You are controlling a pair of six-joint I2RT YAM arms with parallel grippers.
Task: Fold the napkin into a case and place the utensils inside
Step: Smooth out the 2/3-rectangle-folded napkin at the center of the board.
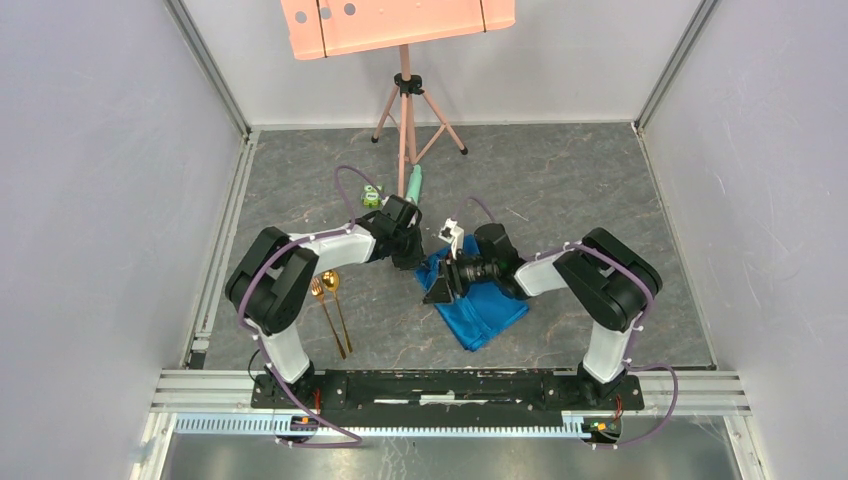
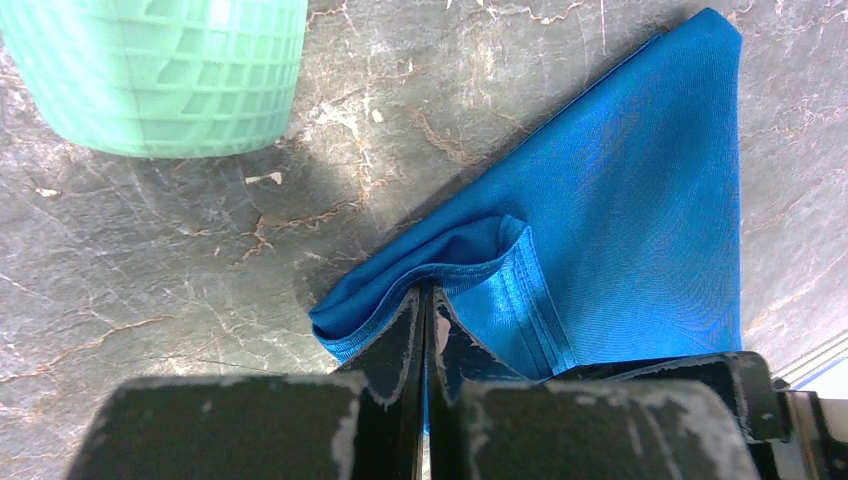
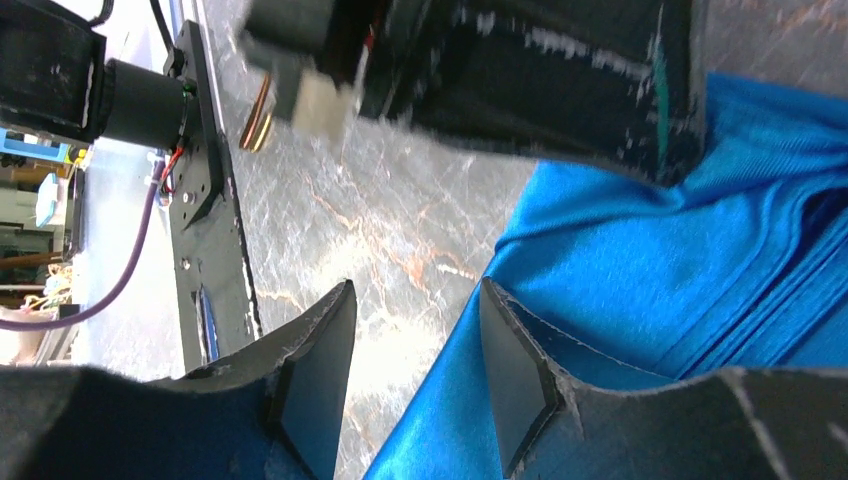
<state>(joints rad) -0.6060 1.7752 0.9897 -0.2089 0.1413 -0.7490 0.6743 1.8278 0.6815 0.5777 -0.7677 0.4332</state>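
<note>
Bright blue soft cloth napkin [image 2: 640, 200]: your left gripper [image 2: 428, 300] pinches its folded edge; your right gripper [image 3: 415, 380], jaws apart, moves alongside.

Green tube [image 1: 413, 183] and green toy [image 1: 372, 196] lie beside pink tripod [image 1: 405, 100].

Seen from above, the napkin [image 1: 487, 305] has its far left corner hidden under the left gripper [image 1: 409, 252] and the right gripper [image 1: 441, 284], so the fold there cannot be made out. Beyond the napkin, a small green toy [image 1: 372, 197] is too small to identify, and the pale green tube [image 1: 414, 183] beside it has its near end lost behind the left gripper. Farther beyond the napkin, the board [image 1: 400, 22] on the pink tripod [image 1: 405, 110] runs off the top edge. At the left wrist, the tube is cropped above the napkin, whose near edge is covered by the left gripper. At the right wrist, the left arm [image 3: 540, 70] is a blur above the napkin, leaving only a gold sliver of the utensils [image 3: 258, 120].
</note>
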